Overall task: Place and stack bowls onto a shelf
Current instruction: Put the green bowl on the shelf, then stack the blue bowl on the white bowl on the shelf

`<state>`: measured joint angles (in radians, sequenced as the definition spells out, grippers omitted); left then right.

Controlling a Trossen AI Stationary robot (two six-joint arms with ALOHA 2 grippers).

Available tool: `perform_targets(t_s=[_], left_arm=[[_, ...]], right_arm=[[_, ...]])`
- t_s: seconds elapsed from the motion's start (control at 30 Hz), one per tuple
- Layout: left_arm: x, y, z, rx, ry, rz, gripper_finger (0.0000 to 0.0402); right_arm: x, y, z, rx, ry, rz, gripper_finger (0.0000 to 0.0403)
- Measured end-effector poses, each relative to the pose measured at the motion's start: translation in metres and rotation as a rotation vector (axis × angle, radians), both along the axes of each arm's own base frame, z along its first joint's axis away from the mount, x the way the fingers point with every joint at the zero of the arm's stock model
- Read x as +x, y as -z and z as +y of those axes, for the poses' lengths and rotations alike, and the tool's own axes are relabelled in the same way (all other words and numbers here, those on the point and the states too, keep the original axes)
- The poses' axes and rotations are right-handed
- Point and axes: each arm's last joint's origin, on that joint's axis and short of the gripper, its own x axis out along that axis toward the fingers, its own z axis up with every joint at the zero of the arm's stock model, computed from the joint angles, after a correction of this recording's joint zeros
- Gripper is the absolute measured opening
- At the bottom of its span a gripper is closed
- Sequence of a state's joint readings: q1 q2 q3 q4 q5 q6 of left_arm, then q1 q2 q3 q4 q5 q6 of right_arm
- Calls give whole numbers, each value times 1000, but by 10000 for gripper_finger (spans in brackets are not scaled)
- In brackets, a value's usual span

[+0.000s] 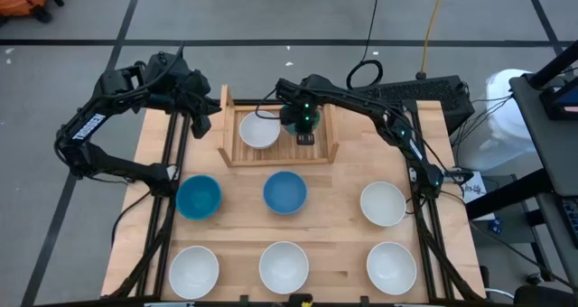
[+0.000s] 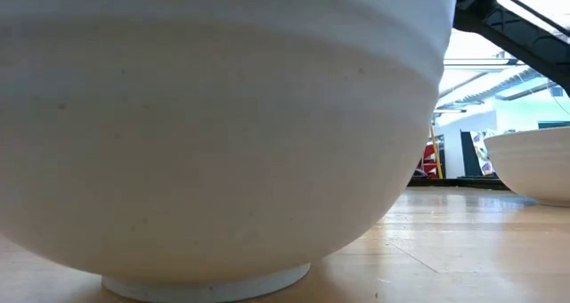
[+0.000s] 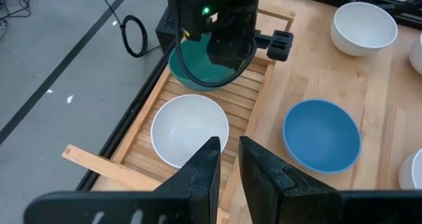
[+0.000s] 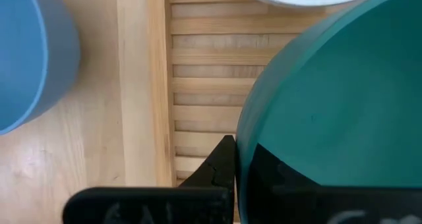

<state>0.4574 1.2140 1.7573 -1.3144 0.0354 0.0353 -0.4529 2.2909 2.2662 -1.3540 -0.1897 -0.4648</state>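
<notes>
Your right hand sits over the shelf, closed on the rim of the dark green bowl: in the right wrist view one finger presses the outside of the green wall, the other is in view inside it. From the left wrist view the green bowl looks tilted and held just above the slats, though contact with them cannot be ruled out.

Just beside the green bowl, on the shelf's slats, a white bowl rests upright, nearer your left arm's side.

Your left hand hangs beside the shelf's outer upright board, fingers nearly together with a thin gap, holding nothing.

Off the shelf, on the tabletop: a blue bowl just in front of the shelf, a second blue bowl further toward your left arm, a white bowl at the right in the same row. Beyond that row, far from the shelf, three white bowls line the tabletop's edge.
</notes>
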Motion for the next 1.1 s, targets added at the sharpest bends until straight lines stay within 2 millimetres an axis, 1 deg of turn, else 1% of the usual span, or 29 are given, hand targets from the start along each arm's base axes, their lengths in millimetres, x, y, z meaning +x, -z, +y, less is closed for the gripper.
perform_targets(t_s=[0.07,0.2,0.33,0.47,0.67,0.83,1.1], left_arm=[[0,0,0,0,0,0,62],[0,0,0,5,5,2,62],[0,0,0,5,5,2,62],[0,0,0,5,5,2,62],[0,0,0,4,4,2,62],[0,0,0,4,4,2,62],[-1,1,0,-4,4,18,62]], right_arm=[[-1,5,-1,12,0,6,0],[-4,20,0,91,-11,21,0],[-4,35,4,101,-32,45,0],[-3,42,5,92,-38,28,0],[2,43,3,64,-37,-18,4],[2,45,3,73,-38,-13,26],[4,46,7,74,-63,-11,84]])
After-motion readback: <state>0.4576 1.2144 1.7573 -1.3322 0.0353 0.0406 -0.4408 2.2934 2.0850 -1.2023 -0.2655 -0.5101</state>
